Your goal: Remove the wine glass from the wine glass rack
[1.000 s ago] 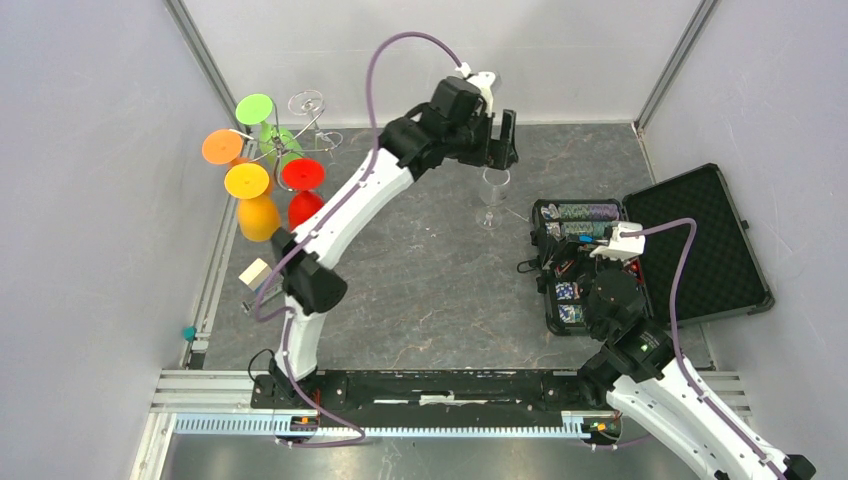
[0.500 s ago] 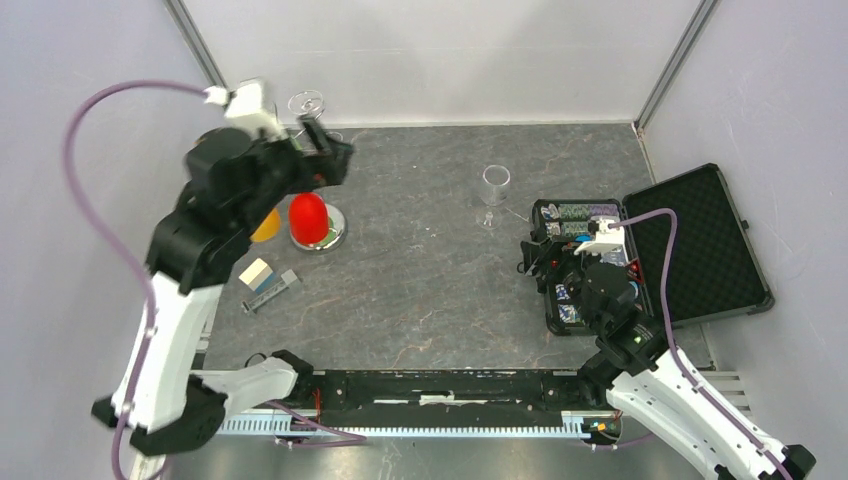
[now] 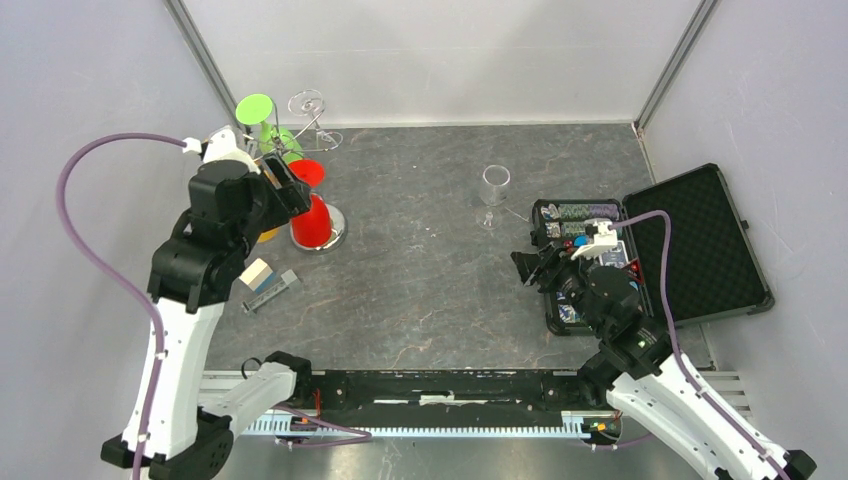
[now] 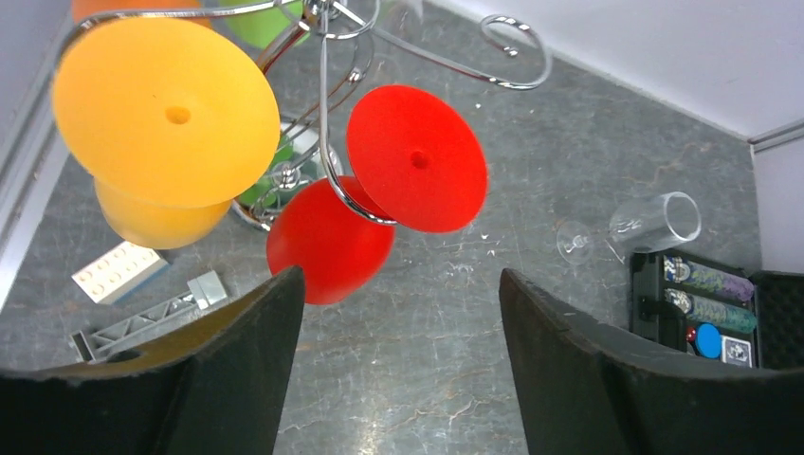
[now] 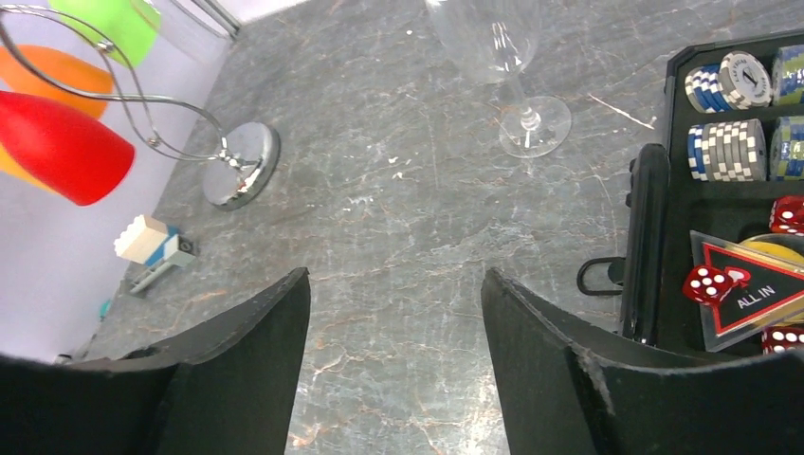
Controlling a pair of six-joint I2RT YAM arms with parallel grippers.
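Yellow plastic wine glass [image 4: 166,109] hangs left of the left hand [image 4: 396,284], crowding the silver wire rack [image 4: 324,104]. Likely target, the red plastic wine glass [image 4: 417,158], hangs foot-up in a hook dead ahead; hand spread, empty. Clear stemmed glass [image 4: 654,221] stands beyond, right. The right hand [image 5: 393,284] is spread, moving by the black chip case [image 5: 654,209].

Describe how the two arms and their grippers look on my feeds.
Both arms are alike: the left arm and right arm have white links with bulky black joint housings. A purple cable loops off each wrist beside a white camera mount. The left gripper and right gripper have broad matte black fingers. No markings visible.
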